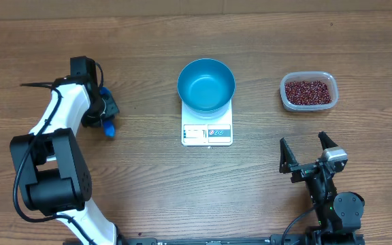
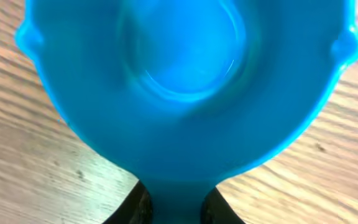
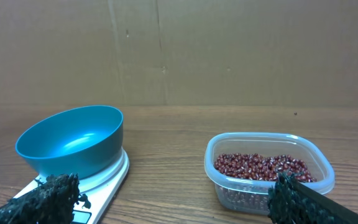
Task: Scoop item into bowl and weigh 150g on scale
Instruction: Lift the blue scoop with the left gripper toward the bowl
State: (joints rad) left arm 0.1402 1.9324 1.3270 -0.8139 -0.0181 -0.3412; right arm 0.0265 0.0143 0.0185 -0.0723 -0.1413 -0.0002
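The left gripper [image 2: 176,208] has its fingers closed on the handle of the blue scoop [image 2: 185,93], whose cup is empty in the wrist view and sits over the bare table [image 1: 148,184]. Overhead the scoop is mostly hidden by the wrist, so its long axis cannot be read with confidence. To its right stands the bowl [image 1: 206,85], empty, seated on the scale [image 1: 207,134]. Well beyond it is the clear tub [image 1: 282,90] holding the beans [image 1: 308,92]. The right gripper [image 1: 305,155], jaws wide and empty, is nearer the tub. The scoop-bearing left arm would probably have to reach past the bowl.
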